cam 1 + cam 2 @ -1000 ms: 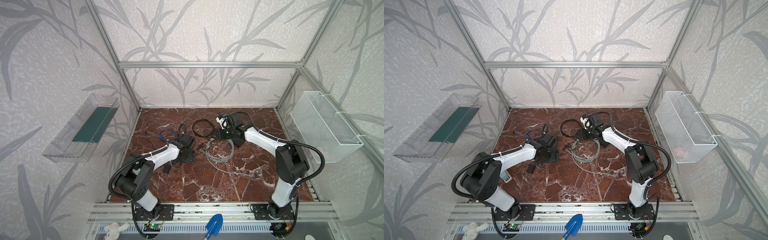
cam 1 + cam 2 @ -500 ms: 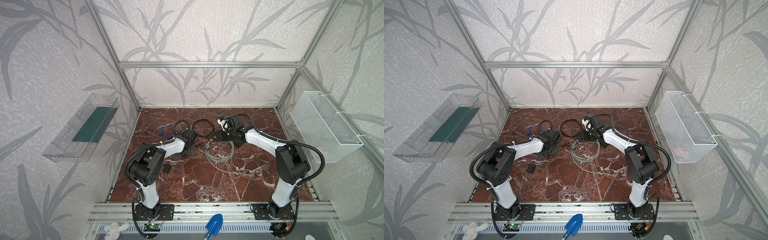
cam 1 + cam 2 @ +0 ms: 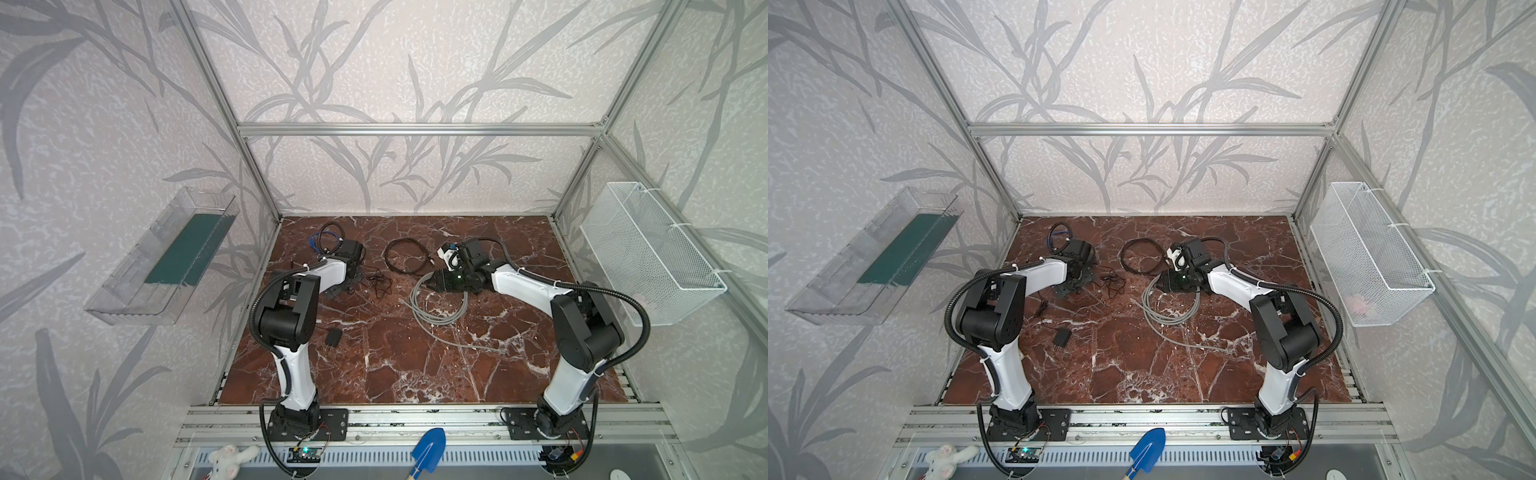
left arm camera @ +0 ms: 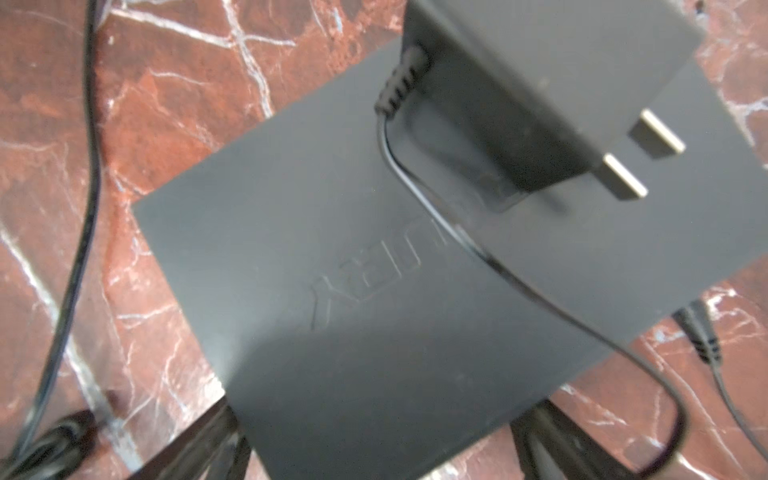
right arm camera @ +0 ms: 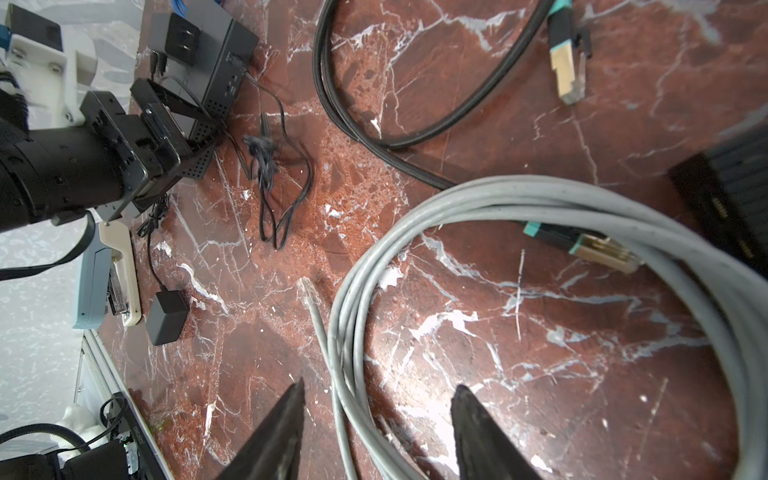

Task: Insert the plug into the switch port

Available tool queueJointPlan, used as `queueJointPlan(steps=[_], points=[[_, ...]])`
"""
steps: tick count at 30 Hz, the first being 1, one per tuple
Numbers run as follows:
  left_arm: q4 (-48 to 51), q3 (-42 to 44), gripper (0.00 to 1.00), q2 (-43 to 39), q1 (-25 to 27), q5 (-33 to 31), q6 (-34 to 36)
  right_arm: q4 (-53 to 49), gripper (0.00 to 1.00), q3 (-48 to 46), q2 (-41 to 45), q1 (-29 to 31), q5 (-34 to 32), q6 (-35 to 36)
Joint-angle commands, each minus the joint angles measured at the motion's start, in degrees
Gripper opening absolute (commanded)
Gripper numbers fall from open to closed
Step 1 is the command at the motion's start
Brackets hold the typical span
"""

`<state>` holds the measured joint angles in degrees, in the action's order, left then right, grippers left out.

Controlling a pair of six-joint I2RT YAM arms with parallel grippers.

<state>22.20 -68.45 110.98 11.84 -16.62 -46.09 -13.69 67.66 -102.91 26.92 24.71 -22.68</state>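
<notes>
- Left arm: upper link upright from the base, elbow folded high, white forearm reaching to the far left part of the marble tabletop [image 3: 415, 365], wrist bent down.
- left gripper [image 4: 370, 415]: fingers spread wide, one on each side of the near end of the dark grey slab [image 4: 332, 249]. Cannot tell whether they press on it or only straddle it.
- A black power adapter [image 4: 519, 83] with two flat prongs lies on the slab, its thin lead trailing across the top.
- Right arm: elbow raised on the right side, forearm sloping down toward mid-table, gripper low and pointing toward the left arm.
- right gripper [image 5: 378, 386]: fingers apart, grasping nothing. A strand of the grey cable coil [image 5: 540, 195] runs between them untouched.
- the switch [image 5: 731, 195]: black box at the frame edge in the right wrist view, on the tabletop just beside the coil. Not separable from the gripper in the top views.
- teal-booted plug [image 5: 598, 249]: under the coil's strands, close to the switch, not inserted.
- clear plug [image 5: 305, 286] on the grey cable's free end lies ahead of the right fingers.
</notes>
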Motion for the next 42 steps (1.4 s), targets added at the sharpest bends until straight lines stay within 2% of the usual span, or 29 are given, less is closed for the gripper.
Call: queueJointPlan(steps=[1, 5, 7, 13, 19, 23, 27, 36, 40, 42], points=[[1.4, -0.3, 0.92, -0.6, 0.3, 4.9, 2.3, 0.0, 0.57, -0.7, 3.0, -0.2, 0.1, 0.3], [4.0, -0.5, 0.92, -5.3, 0.9, 10.2, 3.3, -1.4, 0.57, -0.8, 3.7, -0.2, -1.0, 2.0], [6.9, -0.6, 0.92, -7.9, 1.5, 10.5, 2.8, -2.6, 0.57, -1.0, 4.3, -0.3, -1.6, 2.9], [18.0, 0.1, 1.0, -13.9, 1.9, 8.2, 0.3, -5.4, 0.58, -3.6, 8.4, -0.5, -3.0, 5.5], [23.0, 7.0, 1.0, -19.8, 1.5, 4.6, 2.0, -4.7, 0.58, -8.3, 11.6, -0.4, -5.4, 6.6], [28.5, 11.8, 0.98, -25.2, 0.8, 5.9, -1.8, -3.1, 0.58, -10.7, 13.2, 0.2, -5.1, 6.1], [25.8, 17.1, 0.95, -27.6, -0.1, 9.3, -1.4, -0.9, 0.58, -12.8, 13.4, 0.5, -4.2, 4.0], [18.8, 23.8, 0.89, -26.3, -0.1, 14.7, 0.5, -1.6, 0.58, -13.0, 13.6, 0.5, -3.8, 3.8], [14.9, 25.4, 0.8, -27.2, 0.4, 19.6, 1.0, -2.9, 0.57, -12.3, 13.6, 0.3, -4.8, 4.2], [14.6, 25.2, 0.77, -27.1, 2.3, 21.5, 0.9, -3.3, 0.57, -12.5, 13.9, -0.3, -5.4, 4.3]])
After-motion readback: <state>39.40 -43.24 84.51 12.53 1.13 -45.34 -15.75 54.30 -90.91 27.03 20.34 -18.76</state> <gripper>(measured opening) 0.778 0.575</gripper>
